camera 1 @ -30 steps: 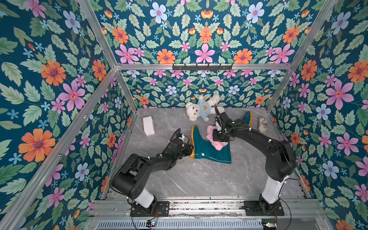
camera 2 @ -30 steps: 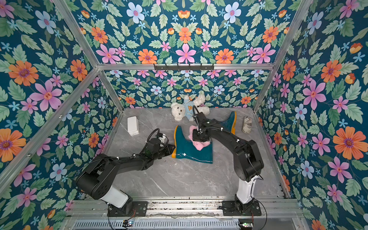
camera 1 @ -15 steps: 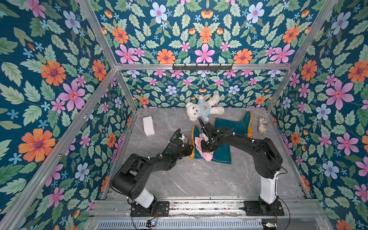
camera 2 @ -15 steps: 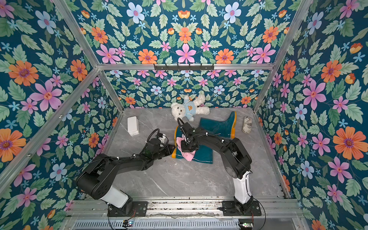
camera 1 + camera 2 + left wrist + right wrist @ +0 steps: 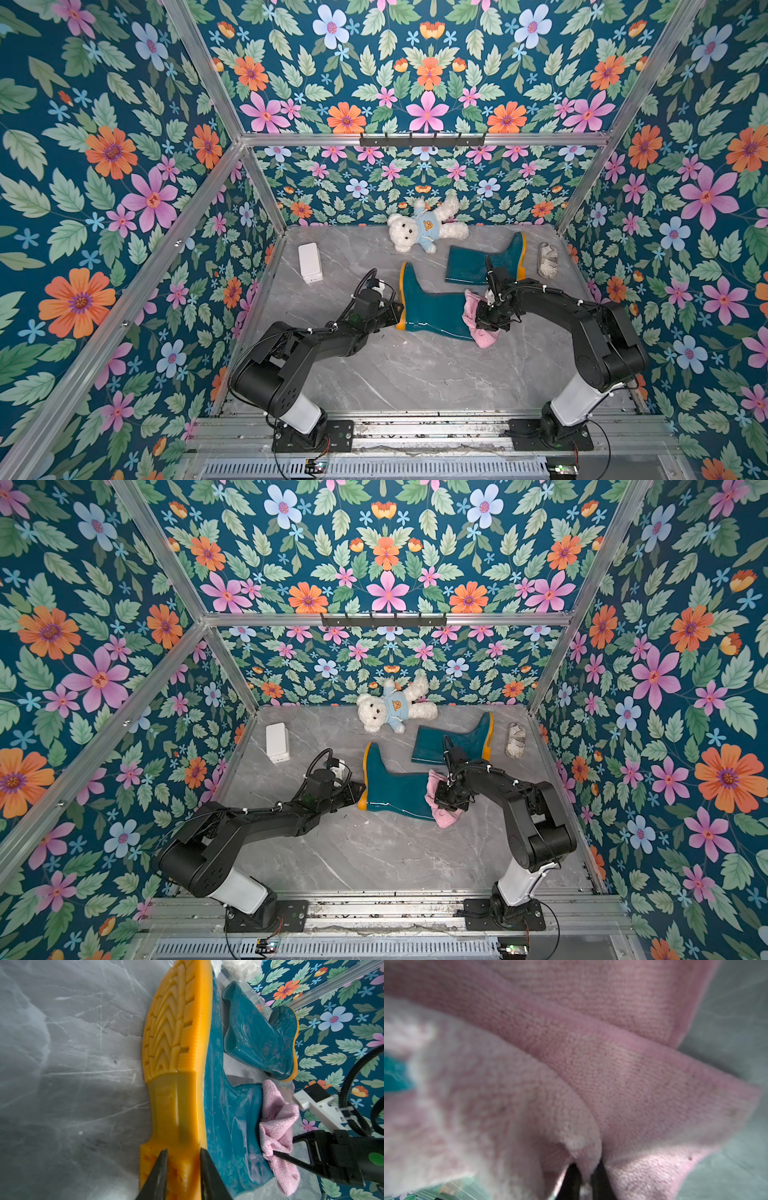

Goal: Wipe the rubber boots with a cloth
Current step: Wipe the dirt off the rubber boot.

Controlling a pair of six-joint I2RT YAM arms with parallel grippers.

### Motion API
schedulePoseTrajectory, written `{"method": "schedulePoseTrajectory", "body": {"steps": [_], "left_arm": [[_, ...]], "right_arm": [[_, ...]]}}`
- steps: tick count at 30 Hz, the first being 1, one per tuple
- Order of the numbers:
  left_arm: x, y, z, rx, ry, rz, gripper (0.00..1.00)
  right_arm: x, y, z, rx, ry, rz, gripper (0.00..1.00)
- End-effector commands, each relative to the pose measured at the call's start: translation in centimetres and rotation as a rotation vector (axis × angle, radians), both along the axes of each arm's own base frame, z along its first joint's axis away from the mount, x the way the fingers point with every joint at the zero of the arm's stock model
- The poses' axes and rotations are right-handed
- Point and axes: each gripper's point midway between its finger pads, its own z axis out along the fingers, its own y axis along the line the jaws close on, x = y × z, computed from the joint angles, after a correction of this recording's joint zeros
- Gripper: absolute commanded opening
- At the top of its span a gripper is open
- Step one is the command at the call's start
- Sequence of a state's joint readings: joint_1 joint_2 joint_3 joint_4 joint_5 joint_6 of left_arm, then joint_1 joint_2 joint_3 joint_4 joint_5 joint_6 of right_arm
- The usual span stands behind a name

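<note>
One teal rubber boot (image 5: 432, 311) (image 5: 395, 796) lies on its side mid-table, its yellow sole (image 5: 176, 1053) facing my left arm. My left gripper (image 5: 397, 312) (image 5: 184, 1150) is shut on its heel, one finger on each side. The other boot (image 5: 486, 262) (image 5: 261, 1039) lies behind it. At the near boot's shaft opening my right gripper (image 5: 482, 319) (image 5: 586, 1164) is shut on a fold of the pink cloth (image 5: 480, 332) (image 5: 441, 814) (image 5: 276, 1126) (image 5: 612, 1064). The cloth drapes over the shaft's rim and down onto the table.
A white teddy bear (image 5: 424, 227) lies at the back wall. A white box (image 5: 309, 262) sits at the back left and a grey-white rag bundle (image 5: 547, 259) at the back right. Floral walls close in three sides of the grey marble table (image 5: 395, 374).
My right gripper swept the cloth along the near boot toward its foot, then back to the shaft opening. The left gripper has kept its hold on the heel.
</note>
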State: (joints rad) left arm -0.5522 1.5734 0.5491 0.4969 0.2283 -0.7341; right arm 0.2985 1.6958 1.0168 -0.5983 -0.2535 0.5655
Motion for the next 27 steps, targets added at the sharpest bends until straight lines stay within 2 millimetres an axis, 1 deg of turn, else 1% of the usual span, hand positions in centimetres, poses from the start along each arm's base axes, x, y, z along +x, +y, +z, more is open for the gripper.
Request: {"method": "schedulePoseTrajectory", "body": {"steps": [1, 2, 3, 5, 7, 9, 11, 13, 15, 16, 18, 19, 20, 23, 27], "left_arm": [[-4.9, 3.6, -6.4, 0.201, 0.279, 0.015, 0.27], [-4.9, 3.6, -6.5, 0.202, 0.280, 0.014, 0.27], [-4.9, 3.6, -6.4, 0.200, 0.280, 0.015, 0.27], [-4.9, 3.5, -6.5, 0.200, 0.282, 0.015, 0.27], [-4.9, 3.5, -6.5, 0.201, 0.284, 0.014, 0.27], [-4.9, 3.5, -6.5, 0.201, 0.283, 0.014, 0.28], [-4.9, 3.5, -6.6, 0.200, 0.285, 0.013, 0.28], [-4.9, 3.4, -6.6, 0.199, 0.284, 0.010, 0.28], [-4.8, 3.4, -6.5, 0.197, 0.283, 0.009, 0.28], [-4.8, 3.3, -6.5, 0.196, 0.283, 0.007, 0.28], [-4.8, 3.3, -6.5, 0.194, 0.282, 0.007, 0.28], [-4.8, 3.3, -6.4, 0.193, 0.281, 0.007, 0.28], [-4.8, 3.3, -6.4, 0.193, 0.281, 0.007, 0.28], [-4.9, 3.3, -6.4, 0.192, 0.281, 0.006, 0.28], [-4.9, 3.3, -6.4, 0.192, 0.281, 0.003, 0.27]], "right_arm": [[1.2, 0.5, 0.8, -0.016, -0.036, 0.008, 0.00], [1.5, 1.2, 1.3, -0.016, -0.054, 0.026, 0.00], [1.9, 2.4, 2.0, -0.019, -0.076, 0.055, 0.00], [2.3, 5.2, 3.4, -0.019, -0.111, 0.121, 0.00], [2.5, 8.9, 4.7, -0.002, -0.152, 0.189, 0.00], [2.3, 12.6, 5.4, 0.016, -0.170, 0.255, 0.00], [2.0, 15.8, 5.6, 0.030, -0.174, 0.311, 0.00], [1.3, 18.4, 5.2, 0.042, -0.160, 0.364, 0.00], [0.4, 20.1, 4.3, 0.048, -0.137, 0.404, 0.00], [-0.1, 20.5, 3.8, 0.044, -0.126, 0.422, 0.00], [-1.1, 20.5, 2.9, 0.025, -0.101, 0.439, 0.00], [-1.5, 20.0, 2.4, 0.013, -0.088, 0.438, 0.00], [-1.8, 19.2, 2.1, -0.005, -0.086, 0.427, 0.00], [-2.4, 16.3, 1.3, -0.032, -0.071, 0.384, 0.00], [-3.1, 11.0, 0.4, -0.062, -0.045, 0.289, 0.00]]}}
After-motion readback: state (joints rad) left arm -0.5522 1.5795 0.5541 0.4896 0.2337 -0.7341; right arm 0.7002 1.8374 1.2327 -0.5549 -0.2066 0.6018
